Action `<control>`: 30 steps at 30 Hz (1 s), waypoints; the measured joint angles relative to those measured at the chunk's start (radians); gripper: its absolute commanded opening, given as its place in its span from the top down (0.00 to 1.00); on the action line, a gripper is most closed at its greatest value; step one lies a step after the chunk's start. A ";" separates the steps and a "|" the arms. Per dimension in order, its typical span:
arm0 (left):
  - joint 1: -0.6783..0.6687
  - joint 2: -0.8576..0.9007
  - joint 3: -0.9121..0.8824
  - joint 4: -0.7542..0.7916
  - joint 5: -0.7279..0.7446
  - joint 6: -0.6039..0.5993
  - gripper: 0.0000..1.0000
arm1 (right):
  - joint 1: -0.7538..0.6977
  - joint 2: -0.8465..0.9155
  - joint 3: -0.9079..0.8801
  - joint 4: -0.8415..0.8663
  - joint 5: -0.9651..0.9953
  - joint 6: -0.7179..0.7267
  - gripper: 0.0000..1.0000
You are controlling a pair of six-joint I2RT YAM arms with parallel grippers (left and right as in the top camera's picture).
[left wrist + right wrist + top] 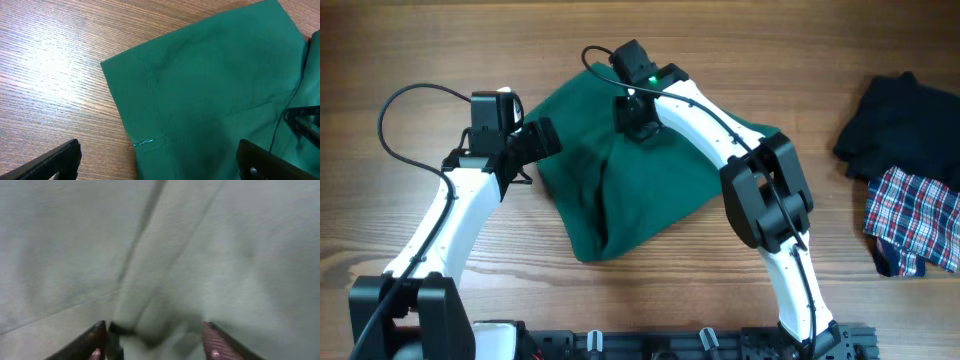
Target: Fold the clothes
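Note:
The dark green garment [650, 190] lies crumpled in the middle of the table, with a raised fold running down its centre. My left gripper [542, 150] is open at the garment's left edge. In the left wrist view its jaws [160, 160] are spread wide on either side of the hemmed edge of the garment [215, 75], a little above it. My right gripper [638, 120] is down on the garment's upper middle. In the right wrist view its fingers [155, 342] are apart, with a bunched fold of the cloth [200, 240] between them.
A black/navy garment [900, 120] and a red-white-blue plaid cloth [915, 220] lie in a heap at the right edge. The wooden table [420, 50] shows to the left of the green garment. The arm bases stand at the front edge.

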 measured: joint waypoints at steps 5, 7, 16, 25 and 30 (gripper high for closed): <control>0.000 0.000 0.000 0.000 0.000 0.000 0.00 | -0.004 0.006 0.000 -0.008 0.034 -0.015 0.67; 0.000 0.000 0.000 0.000 0.000 0.000 0.00 | -0.004 0.007 0.000 -0.007 0.035 -0.018 0.68; 0.000 0.000 0.000 0.001 0.000 0.000 0.00 | 0.000 0.008 0.013 0.003 0.024 -0.067 0.43; 0.000 0.000 0.000 0.003 0.000 0.000 0.00 | 0.021 0.022 0.019 0.001 0.014 -0.193 0.40; 0.000 0.000 0.000 0.003 0.000 0.000 0.00 | 0.021 0.051 0.036 -0.004 0.015 -0.206 0.53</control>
